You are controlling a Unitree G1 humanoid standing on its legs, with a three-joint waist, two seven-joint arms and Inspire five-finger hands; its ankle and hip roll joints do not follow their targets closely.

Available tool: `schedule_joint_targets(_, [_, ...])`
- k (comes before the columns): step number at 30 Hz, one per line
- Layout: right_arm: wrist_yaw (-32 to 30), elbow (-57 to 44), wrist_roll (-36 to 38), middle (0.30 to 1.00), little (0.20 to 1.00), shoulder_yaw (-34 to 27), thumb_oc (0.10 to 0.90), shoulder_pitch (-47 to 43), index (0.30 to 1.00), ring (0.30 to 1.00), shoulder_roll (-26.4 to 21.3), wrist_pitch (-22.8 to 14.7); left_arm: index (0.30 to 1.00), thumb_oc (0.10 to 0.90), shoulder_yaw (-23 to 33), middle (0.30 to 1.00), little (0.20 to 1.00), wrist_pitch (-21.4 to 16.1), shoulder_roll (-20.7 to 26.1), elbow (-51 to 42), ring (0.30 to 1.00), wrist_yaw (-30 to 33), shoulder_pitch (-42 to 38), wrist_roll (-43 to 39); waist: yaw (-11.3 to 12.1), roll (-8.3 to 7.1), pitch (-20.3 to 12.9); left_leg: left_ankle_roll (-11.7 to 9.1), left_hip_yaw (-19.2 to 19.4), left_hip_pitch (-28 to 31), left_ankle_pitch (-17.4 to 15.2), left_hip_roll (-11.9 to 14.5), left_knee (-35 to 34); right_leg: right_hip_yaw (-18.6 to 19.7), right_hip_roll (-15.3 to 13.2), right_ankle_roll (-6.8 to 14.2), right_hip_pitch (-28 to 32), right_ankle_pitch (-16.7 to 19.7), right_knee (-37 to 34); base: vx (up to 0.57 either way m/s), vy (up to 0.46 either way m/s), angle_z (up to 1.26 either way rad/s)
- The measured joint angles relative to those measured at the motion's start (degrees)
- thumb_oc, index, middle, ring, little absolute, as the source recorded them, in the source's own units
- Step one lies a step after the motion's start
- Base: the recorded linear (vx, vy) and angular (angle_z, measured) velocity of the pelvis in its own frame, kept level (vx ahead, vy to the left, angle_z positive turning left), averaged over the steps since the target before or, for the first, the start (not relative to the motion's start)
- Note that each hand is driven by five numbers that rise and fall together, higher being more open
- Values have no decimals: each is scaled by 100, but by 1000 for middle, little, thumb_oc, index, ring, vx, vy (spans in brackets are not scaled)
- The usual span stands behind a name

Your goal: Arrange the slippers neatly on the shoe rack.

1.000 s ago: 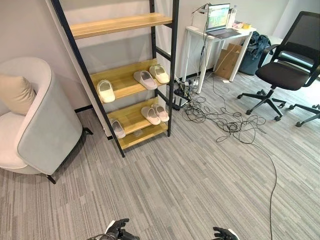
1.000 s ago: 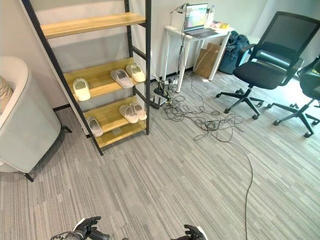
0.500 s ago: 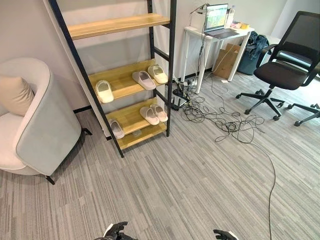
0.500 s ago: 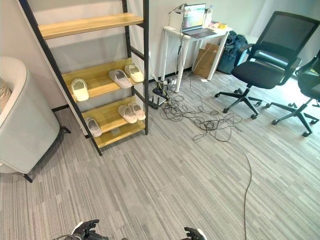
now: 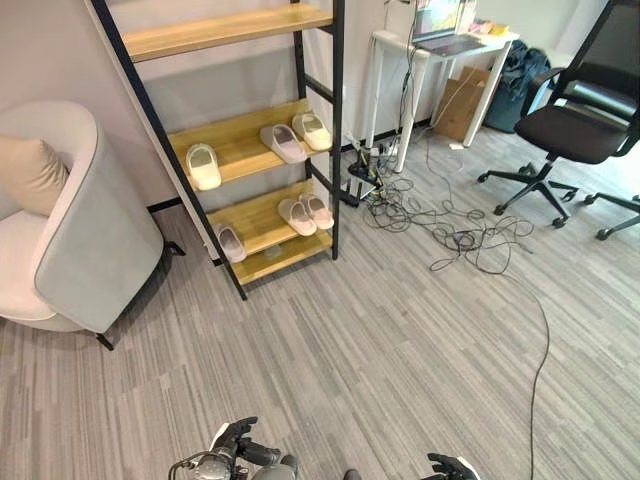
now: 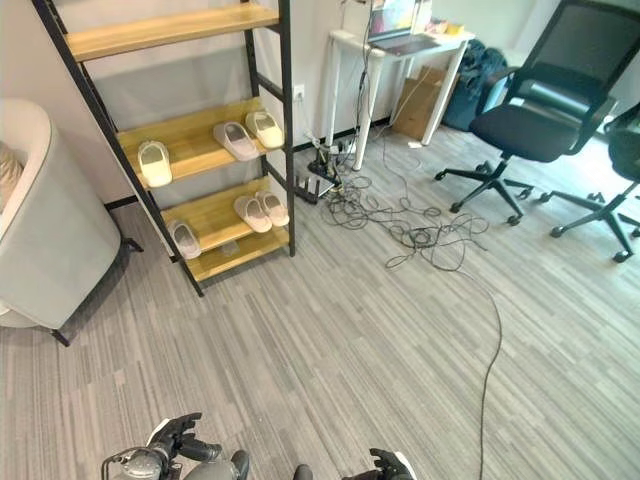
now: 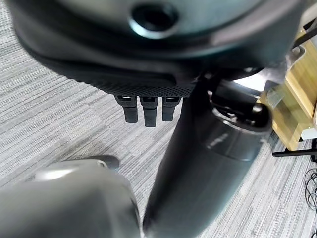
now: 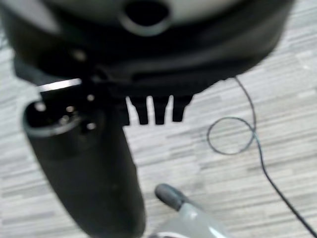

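Both hands, left hand and right hand, hang empty with relaxed fingers at bottom frame (far from the shoe rack), and the floor between is clear of cables.

Grey striped carpet floor throughout. Pale wall behind. Grey-white tub armchair at left, beige cushion on its seat. White desk at back, open laptop on top, brown cardboard box beneath. Black cables tangled across the floor by a power strip. Black office chair at right; dark backpack behind it.
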Motion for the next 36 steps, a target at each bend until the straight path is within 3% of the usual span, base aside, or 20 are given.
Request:
schedule_joint_targets(2, [-4,56,12,900,900,38,800,-99,900,900,-9,15,900,800,7,900,900,0,-39,15,900,-4,-45,-3,14,30,44,-106,23,-6,130,-54,-844,-3,4,31,3,-32,0,184,111,9])
schedule_joint_targets(5, [1,11,32,900,900,59,800,-313,900,900,12,-55,900,800,136,900,900,6,8,85,900,2,-2,-3,231,163,55,-31,9,97,346,-1,-885,362,108,157,223,-133,2,230,138,-82])
schedule_joint_targets(6, [-12,-32,31,900,900,110,800,-273,900,900,10,-63,900,800,120,900,900,-1,-15,55,900,-8,110,2,153,192,-98,243,44,139,653,-51,-724,363,71,324,346,-330,44,253,172,-20])
schedule_joint_targets(9, [20,78,19,900,900,154,800,-249,900,900,212,-19,900,800,135,900,900,0,109,65,900,-7,138,2,242,-75,-192,645,237,321,538,-245,-692,426,-174,628,336,-628,447,181,143,-24])
schedule_joint_targets(11, [38,55,-9,900,900,155,800,-226,900,900,304,-20,900,800,128,900,900,2,156,66,900,-7,141,4,304,-115,-191,861,296,555,429,-291,-710,271,-279,952,29,-965,1464,109,139,-17])
schedule_joint_targets(13, [54,15,-18,900,900,167,800,-288,900,900,372,-22,900,800,104,900,900,2,188,65,900,-7,146,-3,319,-80,-182,1037,265,776,298,-292,-709,176,-465,1399,-908,-1113,3714,117,104,6])
schedule_joint_targets(14, [48,-32,-14,900,900,164,800,-284,900,900,382,-24,900,800,98,900,900,4,200,67,900,-8,145,-3,292,-93,-173,1072,203,841,273,-323,-707,96,-564,1573,-1155,-1095,4290,143,57,44])
schedule_joint_targets(16, [43,-149,-14,900,900,156,800,-251,900,900,379,-29,900,800,58,900,900,-1,201,49,900,-5,140,-7,326,-93,-162,1183,96,996,87,-437,-618,113,-756,1667,-1463,-1128,4650,238,42,39])
schedule_joint_targets(18, [48,-226,-13,900,900,151,800,-312,900,900,385,-41,900,800,57,900,900,6,183,125,900,-3,188,-20,331,-94,-140,1177,-41,1208,-100,-493,-633,-66,-979,1515,-1592,-1185,4395,281,-39,19])
schedule_joint_targets(20, [56,-368,-14,900,900,169,800,-319,900,900,403,-54,900,800,63,900,900,14,178,188,900,-5,223,-59,324,-65,-127,1177,-118,1384,-135,-471,-728,-137,-1007,1357,-1595,-1081,3494,308,-92,35])
schedule_joint_targets(21, [63,-367,-15,900,900,265,800,-292,900,900,465,-65,900,800,84,900,900,13,227,180,900,-4,312,-60,309,-123,-139,1186,-169,1556,-139,-478,-818,-167,-981,1201,-1625,-757,2434,426,-132,40])
schedule_joint_targets(22, [76,-396,-14,900,900,257,800,-282,900,900,464,-60,900,800,105,900,900,9,180,223,900,-3,342,-64,302,-108,-140,1055,-293,1625,-391,-463,-806,-130,-958,1185,-1729,-547,2115,585,-199,38])
schedule_joint_targets(24, [109,-388,-11,900,900,255,800,-271,900,900,490,-45,900,800,234,900,900,14,125,400,900,2,346,-78,193,-132,-156,1028,-440,1723,-515,-419,-808,254,-701,1206,-1644,-71,980,291,-112,37])
schedule_joint_targets(25, [150,-396,91,900,900,189,800,-222,900,900,507,-43,900,800,253,900,900,15,134,444,900,-2,391,-98,56,-183,-158,988,-591,1857,-551,-395,-828,473,-638,1151,-1591,225,651,235,-97,75])
schedule_joint_targets(26, [149,-390,116,900,900,206,800,-120,900,900,516,-41,900,800,249,900,900,13,195,439,900,-12,503,-98,-2,-315,-242,830,-705,2131,-686,-378,-888,440,-607,884,-1417,584,511,426,-183,75])
schedule_joint_targets(27, [143,-344,129,900,900,201,800,-62,900,900,475,-35,900,800,254,900,900,10,193,408,900,14,615,-106,29,-218,-344,657,-757,2355,-804,-183,-873,387,-442,752,-1203,978,522,438,-189,52])
schedule_joint_targets(29, [139,-338,160,900,900,198,800,16,900,900,463,-25,900,800,248,900,900,8,158,393,900,-35,654,-101,-3,-201,-457,340,-981,2101,-997,-89,-157,219,-325,610,-846,866,276,337,-178,39])
schedule_joint_targets(32, [93,-369,310,900,900,242,800,4,900,900,421,-24,900,800,255,900,900,3,155,348,900,-32,447,-121,114,-259,-495,-75,-857,807,-1136,-219,2543,-76,-215,317,-519,635,49,170,-138,43])
schedule_joint_targets(33, [89,-354,348,900,900,260,800,-15,900,900,438,-10,900,800,277,900,900,-12,208,265,900,-3,380,-208,194,-307,-467,-56,-738,428,-1187,-189,3112,-123,-175,203,-455,560,50,170,-127,47])
schedule_joint_targets(36, [33,-355,428,900,900,255,800,-210,900,900,429,-27,900,800,319,900,900,-52,263,95,900,2,107,-294,253,-444,-171,38,-260,-442,-1165,162,3250,-374,-135,-64,-193,189,39,269,-57,44])
